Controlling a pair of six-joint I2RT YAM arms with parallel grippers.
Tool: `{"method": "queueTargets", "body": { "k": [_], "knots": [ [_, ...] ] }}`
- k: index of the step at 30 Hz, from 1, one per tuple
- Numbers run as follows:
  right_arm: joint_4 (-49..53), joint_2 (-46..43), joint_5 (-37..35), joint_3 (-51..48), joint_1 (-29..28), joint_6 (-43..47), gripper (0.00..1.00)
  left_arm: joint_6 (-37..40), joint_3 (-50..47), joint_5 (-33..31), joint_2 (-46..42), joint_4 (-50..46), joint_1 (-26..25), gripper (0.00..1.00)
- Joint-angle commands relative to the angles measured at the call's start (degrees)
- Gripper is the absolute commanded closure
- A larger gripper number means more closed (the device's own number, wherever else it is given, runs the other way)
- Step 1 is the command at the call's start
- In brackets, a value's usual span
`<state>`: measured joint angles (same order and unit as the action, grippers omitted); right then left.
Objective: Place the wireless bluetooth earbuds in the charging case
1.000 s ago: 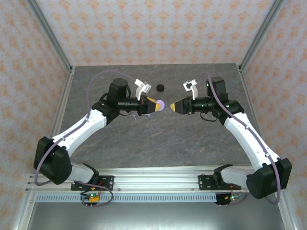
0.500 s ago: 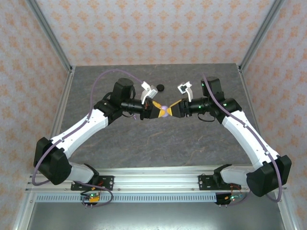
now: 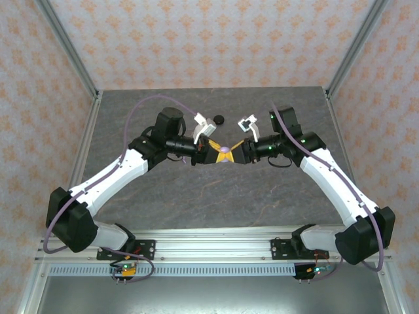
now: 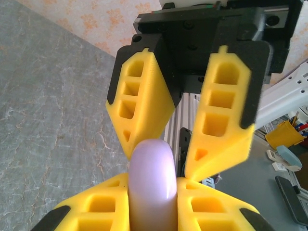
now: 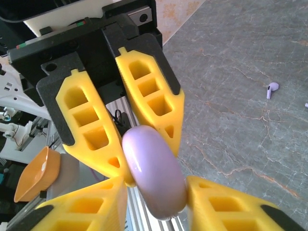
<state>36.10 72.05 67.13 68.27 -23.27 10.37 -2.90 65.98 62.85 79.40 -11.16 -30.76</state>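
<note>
Where the two arms meet above the middle of the grey table [image 3: 196,196], roughly halfway between its left and right edges and a little nearer the far edge than the near one, the lilac charging case [image 5: 154,173] hangs in the air between them. The left gripper [image 4: 153,185] is clamped on it, with a yellow finger pressed flat against each broad side. The right gripper [image 5: 156,183] faces it from the opposite side, its fingers flanking the free end of the case. In the left wrist view one finger seems to touch the rounded edge while a thin dark slit shows beside the other, so I cannot tell whether this grip is closed. The case looks smooth and rounded, and no seam or lid line can be made out. Two lilac earbuds lie on the table, well apart from the case and touched by nothing. A black round case [image 3: 218,119] sits on the table just beyond the grippers, toward the far edge.
</note>
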Motion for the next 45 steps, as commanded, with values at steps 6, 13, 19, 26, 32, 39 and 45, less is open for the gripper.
{"method": "queueTargets", "body": {
  "k": [6, 13, 19, 26, 32, 39, 45],
  "knots": [
    [-2.1, -1.4, -1.5, 2.0, -0.6, -1.1, 0.81, 0.6, 1.8, -0.4, -2.2, -0.8, -0.6, 0.72],
    [-8.4, -3.7, -3.8, 0.2, -0.5, -7.5, 0.83, -7.3, -3.8, -7.4, -6.3, 8.5, -0.5, 0.49],
    [-14.7, -3.9, -3.0, -1.8, -0.6, -13.1, 0.83, -15.4, -10.7, -11.5, -10.3, 19.9, -0.5, 0.42],
    [-17.6, -5.9, -2.1, -2.7, -0.8, -15.4, 0.82, -21.5, -14.4, -12.0, -10.5, 29.5, -0.6, 0.42],
    [-17.7, -5.9, -1.5, -2.5, -1.0, -15.4, 0.82, -22.1, -13.9, -11.5, -9.3, 30.5, -1.2, 0.5],
    [-17.2, -5.9, -1.6, -2.3, -1.2, -15.2, 0.82, -21.2, -13.1, -11.1, -8.6, 29.7, -1.9, 0.55],
    [-16.6, -5.9, -1.0, -2.2, -1.3, -14.6, 0.82, -21.1, -12.7, -11.4, -8.2, 29.3, -2.2, 0.62]
  ]
}}
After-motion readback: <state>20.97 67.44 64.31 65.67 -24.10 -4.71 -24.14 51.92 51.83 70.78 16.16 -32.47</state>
